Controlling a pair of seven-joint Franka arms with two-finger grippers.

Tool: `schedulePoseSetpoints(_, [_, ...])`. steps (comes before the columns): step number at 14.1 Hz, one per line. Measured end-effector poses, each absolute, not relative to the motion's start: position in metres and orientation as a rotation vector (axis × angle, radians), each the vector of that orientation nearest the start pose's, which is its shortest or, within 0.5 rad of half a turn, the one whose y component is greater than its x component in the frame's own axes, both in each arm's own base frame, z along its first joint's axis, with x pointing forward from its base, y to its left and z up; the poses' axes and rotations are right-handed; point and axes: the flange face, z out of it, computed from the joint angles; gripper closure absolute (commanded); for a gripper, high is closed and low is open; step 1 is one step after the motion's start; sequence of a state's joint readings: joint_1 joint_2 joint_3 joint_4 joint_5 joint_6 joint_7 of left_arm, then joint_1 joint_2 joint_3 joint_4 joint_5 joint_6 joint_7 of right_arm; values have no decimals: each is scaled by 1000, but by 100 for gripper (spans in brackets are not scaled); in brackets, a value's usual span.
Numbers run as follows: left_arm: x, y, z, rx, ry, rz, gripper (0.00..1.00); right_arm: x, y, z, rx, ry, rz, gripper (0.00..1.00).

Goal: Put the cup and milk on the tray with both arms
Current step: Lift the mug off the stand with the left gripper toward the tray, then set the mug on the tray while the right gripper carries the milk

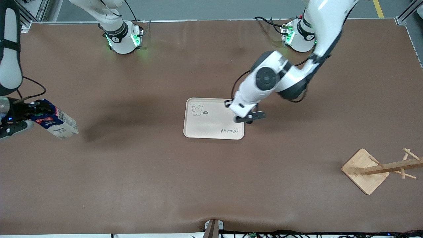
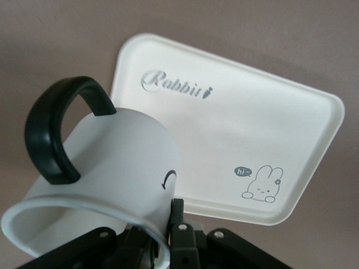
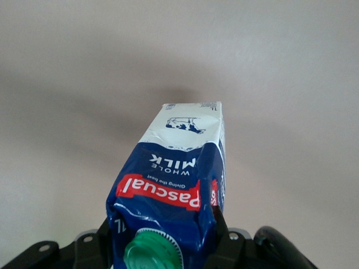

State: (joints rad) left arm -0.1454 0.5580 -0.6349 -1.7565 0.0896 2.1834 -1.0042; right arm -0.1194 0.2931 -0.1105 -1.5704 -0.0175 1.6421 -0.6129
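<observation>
Left end effector grips cup | right end effector grips milk | brown table

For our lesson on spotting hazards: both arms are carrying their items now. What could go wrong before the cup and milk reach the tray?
1. The left gripper pinches the cup only at its rim, over the tray's edge; it might tip on release.
2. The right gripper holds the milk tilted, near its capped top; it could swing, slip, or land slanted and topple.
</observation>
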Motion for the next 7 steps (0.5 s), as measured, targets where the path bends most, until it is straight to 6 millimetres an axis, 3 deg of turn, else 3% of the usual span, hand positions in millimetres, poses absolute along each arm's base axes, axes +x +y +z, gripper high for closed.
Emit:
schedulePoseSetpoints(2, [484,-448,273,-3197,-397,396,100,617,-131,468,-3028,-602,313,100])
schedulePoseSetpoints(6, [493,-443,246,-3148,-414,479,100,626,-102,472,-2959,-373,229,100])
schedulePoseSetpoints(7, [494,-442,244,-3143,-417,486,91,628,-93,472,-2939,-325,221,100])
